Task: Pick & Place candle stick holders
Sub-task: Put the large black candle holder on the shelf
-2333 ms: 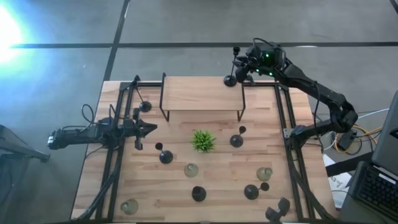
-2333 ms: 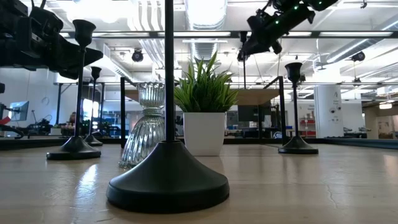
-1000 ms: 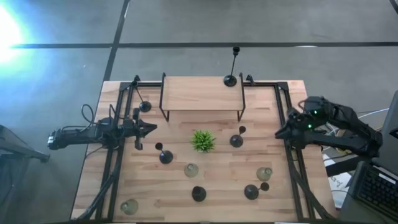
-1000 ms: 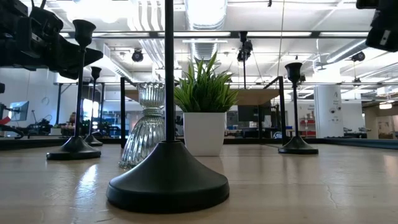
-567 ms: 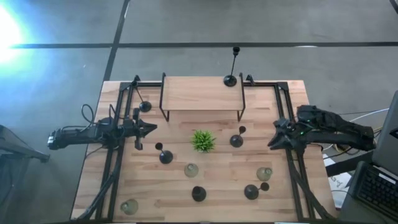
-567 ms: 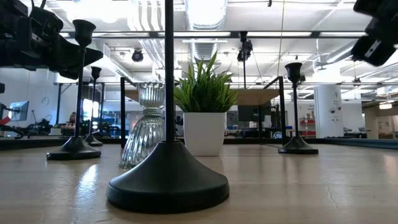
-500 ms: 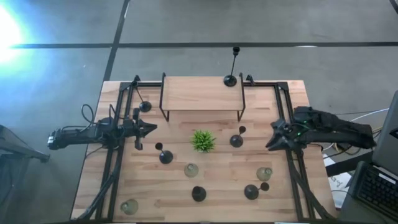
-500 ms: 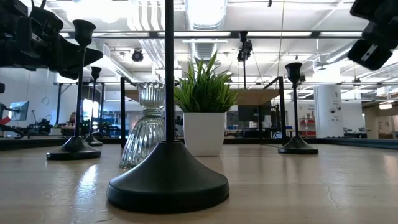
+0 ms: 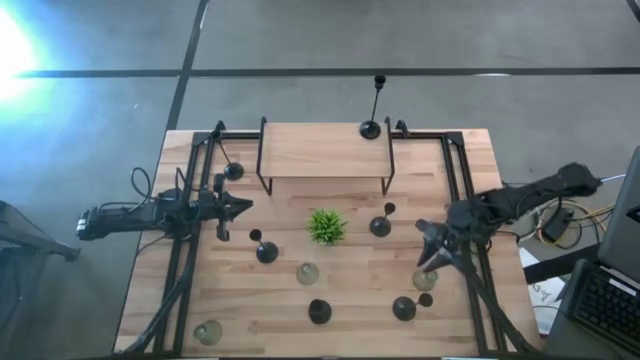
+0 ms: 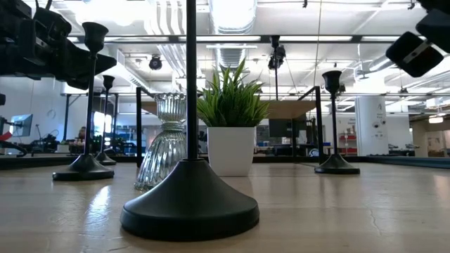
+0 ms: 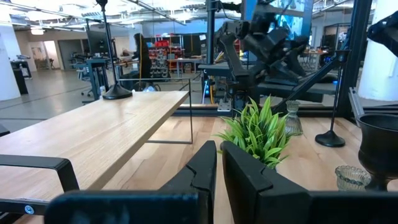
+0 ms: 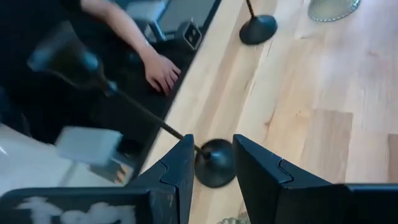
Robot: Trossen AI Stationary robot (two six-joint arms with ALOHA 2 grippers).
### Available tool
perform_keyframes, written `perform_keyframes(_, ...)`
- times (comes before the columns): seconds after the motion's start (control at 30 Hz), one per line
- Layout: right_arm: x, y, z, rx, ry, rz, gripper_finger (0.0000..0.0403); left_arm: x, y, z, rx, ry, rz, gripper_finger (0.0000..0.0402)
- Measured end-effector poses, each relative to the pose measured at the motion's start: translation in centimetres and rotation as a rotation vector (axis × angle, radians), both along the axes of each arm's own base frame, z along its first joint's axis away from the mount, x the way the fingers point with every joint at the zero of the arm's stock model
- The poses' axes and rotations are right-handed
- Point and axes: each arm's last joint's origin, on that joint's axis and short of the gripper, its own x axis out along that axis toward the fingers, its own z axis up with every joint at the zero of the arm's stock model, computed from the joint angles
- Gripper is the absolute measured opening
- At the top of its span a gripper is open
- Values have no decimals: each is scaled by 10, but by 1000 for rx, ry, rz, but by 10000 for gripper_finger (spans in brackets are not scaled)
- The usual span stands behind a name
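High view puts the right end effector [image 9: 428, 250] over the right side of the bench [image 9: 300, 190], near a black stick [image 9: 380, 223] and just above a glass holder [image 9: 424, 279]; its fingers are parted and grip nothing. Right wrist view shows those fingers [image 12: 177, 168] spread either side of a black stick's round base [image 12: 214, 163] lying below them, with a person's hand [image 12: 160, 71] resting beyond the bench edge. The left end effector [image 9: 240, 208] waits over the left side of the bench, fingers nearly closed on nothing, a thin slit between them in the left wrist view. One black stick [image 9: 372, 125] stands on the shelf [image 9: 322, 150] at the back. Other black sticks stand around the plant [image 9: 325, 226], at the left [image 9: 233, 170], front left [image 9: 265, 250], front centre [image 9: 319, 311] and front right [image 9: 404, 307]. Two more glass holders sit at the centre [image 9: 307, 272] and the front left corner [image 9: 207, 331].
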Motion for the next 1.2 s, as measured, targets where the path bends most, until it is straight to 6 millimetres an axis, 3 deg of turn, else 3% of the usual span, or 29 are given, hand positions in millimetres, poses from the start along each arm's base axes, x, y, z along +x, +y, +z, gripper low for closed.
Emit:
perform_keyframes(0.3, 5, 21, -11, -99, 55, 5, 96, 0, 0, 0, 0, 0, 0, 32)
perform_keyframes(0.57, 13, 34, -14, -39, 81, 13, 118, 0, 0, 0, 0, 0, 0, 32)
perform_keyframes(0.87, 8, 45, -15, 22, 140, 28, 148, 0, 0, 0, 0, 1, 0, 32)
perform_keyframes(1.2, 9, 59, -10, 76, 81, 59, 152, 0, 0, 0, 0, 0, 0, 32)
